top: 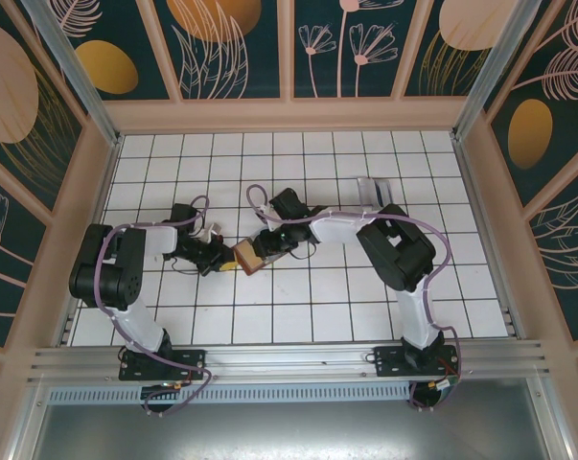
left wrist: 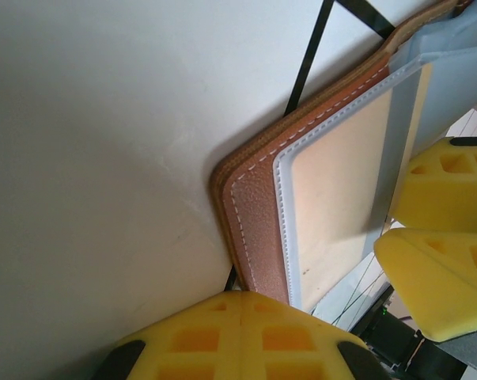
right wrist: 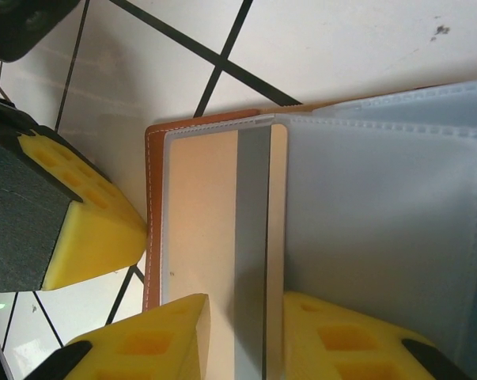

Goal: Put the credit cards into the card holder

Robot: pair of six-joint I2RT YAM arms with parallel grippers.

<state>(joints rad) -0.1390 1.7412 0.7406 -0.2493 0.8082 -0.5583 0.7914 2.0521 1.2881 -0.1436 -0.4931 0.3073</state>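
Open card holder (top: 247, 257) sat mid-counter (top: 317, 316) between the two arms, clear sleeves (right wrist: 380, 198) fanned up off it. The left fingers (left wrist: 238, 336) were shut on themselves and butted against the holder's leather edge, on the side away from the right arm. That looked like bracing; couldn't tell whether any leather was pinched. The right fingers (right wrist: 349, 344) stood apart over the holder, straddling the credit card (right wrist: 222, 206), with no clamp visible. The card lay flat in the sleeve nearest the leather. Its stripe and long axis ran straight away from the right fingers toward the holder's seam, far end about at the seam. My read: nearly seated, any last push goes along that axis, right arm's job. More pale cards (top: 368, 190) lay well apart from the holder, beyond the right arm.
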